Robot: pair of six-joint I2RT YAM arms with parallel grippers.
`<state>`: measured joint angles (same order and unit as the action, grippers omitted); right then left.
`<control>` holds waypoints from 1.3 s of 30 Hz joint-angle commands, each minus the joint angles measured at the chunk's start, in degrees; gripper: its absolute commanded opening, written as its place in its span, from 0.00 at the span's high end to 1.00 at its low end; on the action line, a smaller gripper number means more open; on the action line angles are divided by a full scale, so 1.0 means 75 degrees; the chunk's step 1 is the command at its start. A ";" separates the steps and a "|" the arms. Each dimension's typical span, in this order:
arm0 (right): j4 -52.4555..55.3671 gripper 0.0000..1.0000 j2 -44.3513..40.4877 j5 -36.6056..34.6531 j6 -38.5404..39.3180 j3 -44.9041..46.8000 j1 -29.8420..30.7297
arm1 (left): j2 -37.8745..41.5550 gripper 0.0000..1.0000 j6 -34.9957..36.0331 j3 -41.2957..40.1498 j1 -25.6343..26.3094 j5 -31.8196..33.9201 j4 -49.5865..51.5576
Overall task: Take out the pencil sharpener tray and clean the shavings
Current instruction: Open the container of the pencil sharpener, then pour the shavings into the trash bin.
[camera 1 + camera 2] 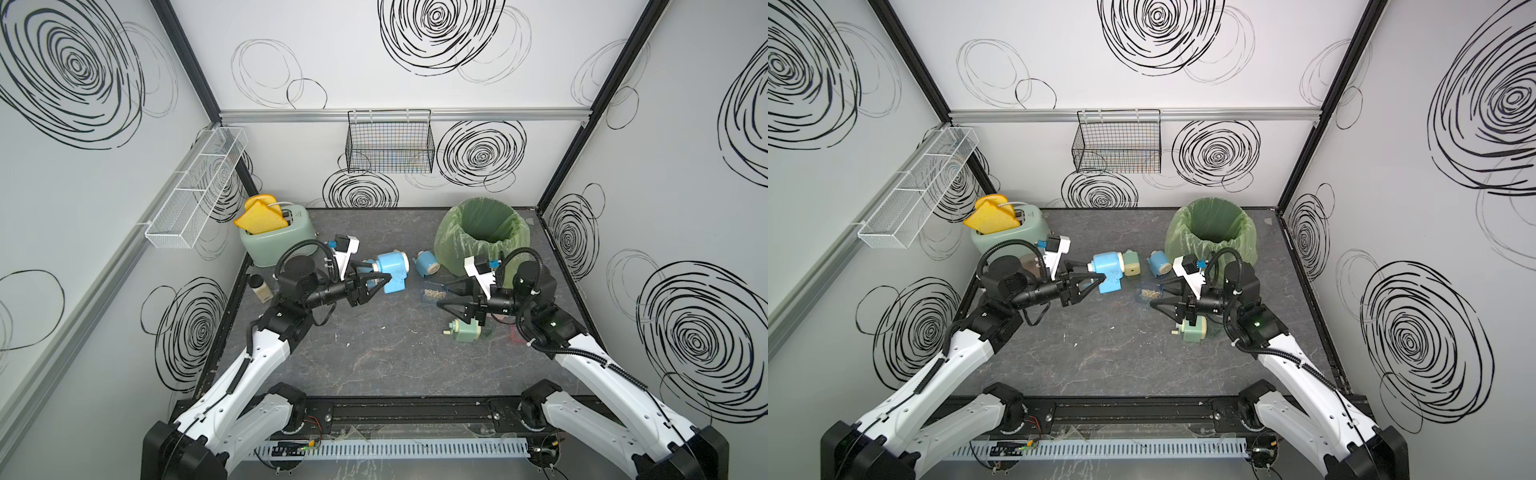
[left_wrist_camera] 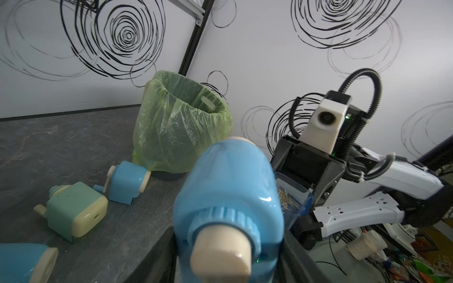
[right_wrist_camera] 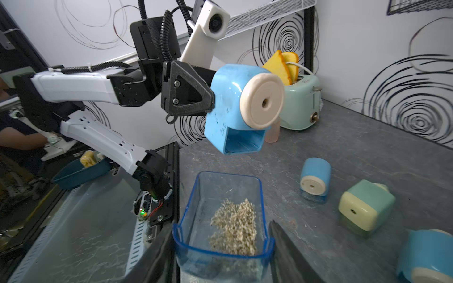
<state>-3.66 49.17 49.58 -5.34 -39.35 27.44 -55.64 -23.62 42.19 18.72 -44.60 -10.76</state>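
A blue pencil sharpener (image 1: 394, 272) (image 1: 1108, 272) with a cream front is lifted off the table, and my left gripper (image 1: 380, 275) (image 2: 228, 264) is shut on its body. Its tray slot (image 3: 245, 144) is open and empty. A little to its right, level above the table, is the clear blue tray (image 1: 434, 293) (image 1: 1150, 293) (image 3: 220, 196). My right gripper (image 1: 442, 297) (image 3: 223, 257) is shut on the tray's near end. A heap of tan shavings (image 3: 235, 220) lies inside it. Sharpener and tray are apart.
A bin lined with a green bag (image 1: 446, 243) (image 2: 181, 127) stands open at the back right, just behind the tray. Other sharpeners lie about: a small blue one (image 1: 426, 262) and green ones (image 1: 465, 330) (image 1: 1130, 262). A mint toaster (image 1: 276, 241) and a jar (image 1: 259, 286) stand at the left.
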 commanded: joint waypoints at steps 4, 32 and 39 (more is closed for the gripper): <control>0.0741 0.67 -0.0027 -0.2506 0.1379 -0.0767 -0.0045 | -0.0387 0.70 0.0640 0.0728 -0.0197 0.0930 0.0892; 0.4666 0.65 0.2723 -0.6743 0.2793 -0.5085 -0.2259 | -0.0480 0.71 0.0022 0.0433 -0.0478 0.0276 0.0650; 0.4877 0.64 0.3068 -0.7193 0.2814 -0.5101 -0.2135 | -0.0568 0.71 -0.0075 0.0412 -0.0527 0.0152 0.0471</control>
<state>31.11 71.57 -5.02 15.88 -76.73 10.92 -59.66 -23.75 45.43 15.29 -41.74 -1.85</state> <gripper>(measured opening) 0.559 0.598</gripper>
